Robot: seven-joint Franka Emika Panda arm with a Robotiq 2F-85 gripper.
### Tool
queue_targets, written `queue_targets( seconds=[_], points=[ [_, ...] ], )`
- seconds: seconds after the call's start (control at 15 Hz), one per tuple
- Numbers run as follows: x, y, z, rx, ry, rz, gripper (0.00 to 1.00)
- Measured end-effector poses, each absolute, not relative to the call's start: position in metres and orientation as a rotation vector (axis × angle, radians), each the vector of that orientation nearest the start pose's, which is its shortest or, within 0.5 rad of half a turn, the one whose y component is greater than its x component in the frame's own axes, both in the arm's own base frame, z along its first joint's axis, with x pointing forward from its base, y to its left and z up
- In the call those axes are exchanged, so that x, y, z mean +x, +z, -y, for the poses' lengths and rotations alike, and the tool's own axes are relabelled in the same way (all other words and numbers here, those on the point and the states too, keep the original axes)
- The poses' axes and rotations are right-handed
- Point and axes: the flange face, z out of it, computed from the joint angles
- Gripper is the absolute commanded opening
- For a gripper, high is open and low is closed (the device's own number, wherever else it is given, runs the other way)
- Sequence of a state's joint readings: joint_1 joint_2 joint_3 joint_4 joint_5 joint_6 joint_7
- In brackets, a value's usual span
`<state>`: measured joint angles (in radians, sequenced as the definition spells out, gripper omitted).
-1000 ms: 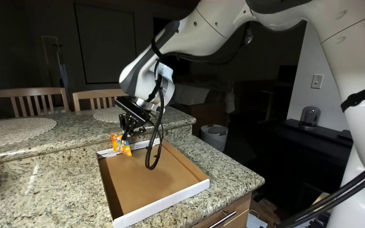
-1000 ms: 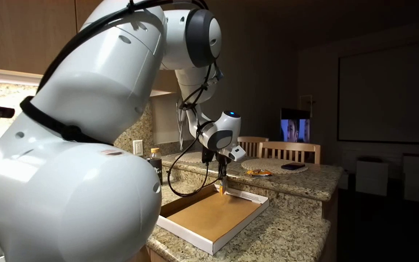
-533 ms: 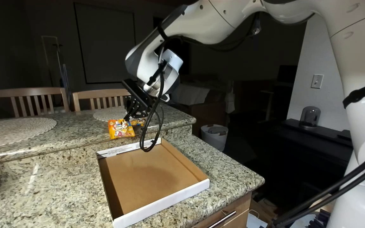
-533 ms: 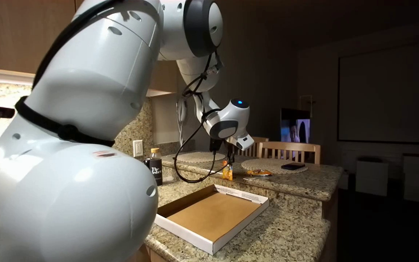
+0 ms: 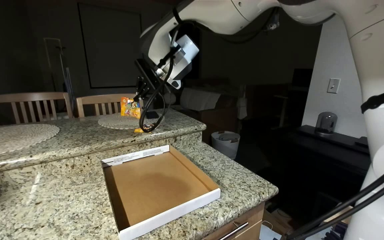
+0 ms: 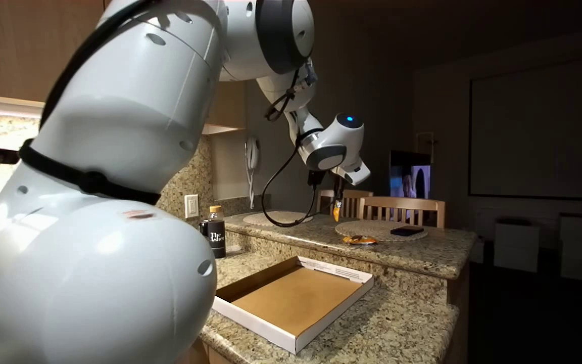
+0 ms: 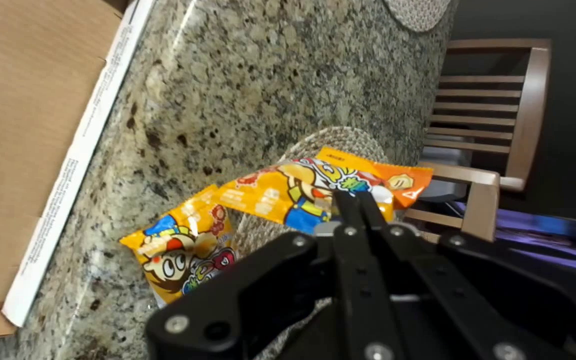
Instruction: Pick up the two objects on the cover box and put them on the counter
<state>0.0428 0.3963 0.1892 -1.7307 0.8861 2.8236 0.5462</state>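
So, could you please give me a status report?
Gripper shut on one packet, above raised counter. Other packet lying on counter, at edge of placemat. Possible obstacle: dark flat object on placemat.

Wooden chairs (image 5: 28, 96), dark wall (image 5: 62, 20)

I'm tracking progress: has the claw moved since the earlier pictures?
Yes: in an exterior view, the claw has moved up and away from the cover box.

Two-tier granite counter (image 5: 62, 193), cover box (image 5: 158, 185) below, orange packet (image 7: 180, 245), round placemats (image 5: 15, 138) above
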Motion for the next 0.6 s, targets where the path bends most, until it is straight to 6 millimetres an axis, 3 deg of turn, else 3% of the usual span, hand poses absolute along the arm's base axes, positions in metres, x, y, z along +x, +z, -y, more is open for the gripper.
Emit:
queue_targets(
  seconds=[0.2,0.27,0.4,0.6],
  points=[
    [0.701,0.404,-0.096,-1.971,-0.394,-1.237,0.05],
    [0.705,0.393,-0.095,-1.982,-0.369,-1.243,0.3],
    [0.713,0.369,-0.095,-2.003,-0.313,-1.251,0.34],
    [0.717,0.353,-0.098,-2.019,-0.266,-1.248,0.53]
  ],
)
